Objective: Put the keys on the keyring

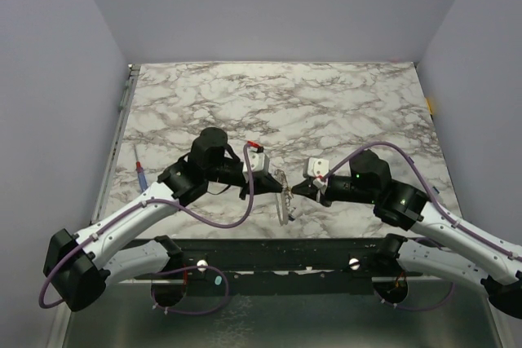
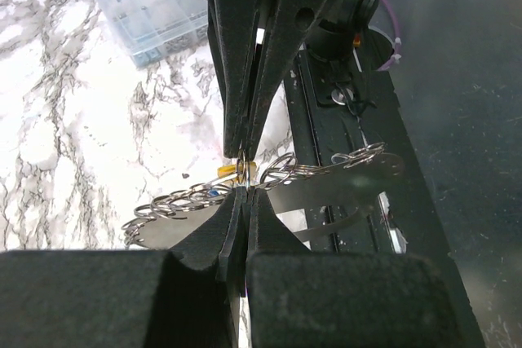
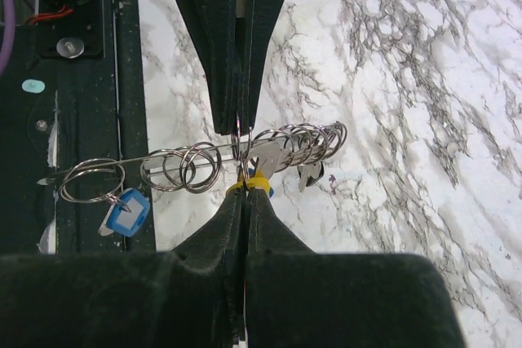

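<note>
A long row of several silver keyrings (image 3: 196, 165) hangs between my two grippers above the table's near edge; it also shows in the top view (image 1: 284, 199). My left gripper (image 2: 245, 193) is shut on one ring of the row (image 2: 281, 170) and enters the right wrist view from the top (image 3: 238, 128). My right gripper (image 3: 245, 195) is shut on a ring, with a yellow-headed key (image 3: 259, 182) hanging just behind its fingertips. A blue-tagged key (image 3: 129, 213) hangs on a ring at the row's front end. A dark-headed key (image 3: 310, 173) hangs toward the back end. No green key shows.
A thin red-and-blue stick (image 1: 140, 171) lies by the table's left edge. A pale clear box-like thing (image 2: 159, 18) shows beyond the right gripper. The black mounting rail (image 1: 277, 252) runs just under the keyrings. Marble tabletop (image 1: 326, 103) stretches behind both arms.
</note>
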Tool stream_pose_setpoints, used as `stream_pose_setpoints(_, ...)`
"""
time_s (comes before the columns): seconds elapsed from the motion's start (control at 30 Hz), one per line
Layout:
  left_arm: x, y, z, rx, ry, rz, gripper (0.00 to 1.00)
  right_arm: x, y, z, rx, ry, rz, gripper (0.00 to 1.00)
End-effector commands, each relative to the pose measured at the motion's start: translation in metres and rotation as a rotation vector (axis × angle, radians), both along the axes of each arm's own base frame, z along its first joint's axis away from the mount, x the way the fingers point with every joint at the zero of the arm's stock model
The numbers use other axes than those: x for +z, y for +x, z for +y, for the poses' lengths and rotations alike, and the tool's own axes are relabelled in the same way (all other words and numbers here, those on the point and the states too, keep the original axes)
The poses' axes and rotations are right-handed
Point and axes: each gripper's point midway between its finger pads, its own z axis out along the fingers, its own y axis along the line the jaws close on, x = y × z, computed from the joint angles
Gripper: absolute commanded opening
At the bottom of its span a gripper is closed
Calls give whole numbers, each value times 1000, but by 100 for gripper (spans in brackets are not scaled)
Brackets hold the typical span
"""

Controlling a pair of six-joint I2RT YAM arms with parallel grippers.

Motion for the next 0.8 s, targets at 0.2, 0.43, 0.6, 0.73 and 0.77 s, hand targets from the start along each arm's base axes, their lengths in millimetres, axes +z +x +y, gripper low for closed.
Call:
stream_pose_setpoints(0.2, 21, 2, 1, 15, -73, -59, 0, 17, 4, -1, -71, 70, 30, 36)
stream_pose_setpoints(0.43, 25, -1, 5, 21, -87, -87, 0, 45, 5, -7, -109, 158, -2, 48)
stream_pose_setpoints(0.6, 26, -4, 8, 18, -97, -109, 0, 77, 3, -8, -110, 271, -47, 48)
stream_pose_setpoints(0.73, 27, -5, 10, 23, -102, -118, 0, 82, 3, -3, -102, 296, -35, 48)
stream_pose_setpoints(0.77, 26, -5, 10, 24, -103, -120, 0, 80, 4, -1, -102, 294, -24, 48)
